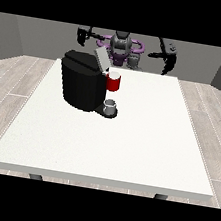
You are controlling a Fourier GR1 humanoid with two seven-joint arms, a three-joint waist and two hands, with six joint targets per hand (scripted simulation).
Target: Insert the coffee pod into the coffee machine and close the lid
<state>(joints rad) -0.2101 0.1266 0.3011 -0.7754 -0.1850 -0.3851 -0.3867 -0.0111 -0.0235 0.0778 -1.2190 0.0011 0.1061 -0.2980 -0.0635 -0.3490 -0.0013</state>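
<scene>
**Lid up, pod not yet in hand**

The black coffee machine (81, 85) stands on the left half of the white desk (127, 145), toward the robot's side. Its grey lid (101, 58) is tilted up and open. Just beside the machine's head, at its right in the view, sits a red cylinder with a pale top, which I take to be the coffee pod (113, 81); whether it rests in the holder or only hangs at its mouth I cannot tell. Below it a small grey cup (110, 105) stands on the machine's base.

Both arms are raised and spread wide behind the desk, well apart from the machine. The robot hand at the view's left (83, 35) hangs near the robot's shoulder, and the robot hand at the view's right (169, 58) hangs beyond the desk's far edge. Neither touches or carries anything, but how their fingers lie is too small to make out, so I cannot tell if they are released or clenched.

By my reading, the task is at its start or nearly so: the lid is not shut, and no robot hand is near the pod. What is left is seating the pod, if it is not seated, and lowering the lid.
</scene>
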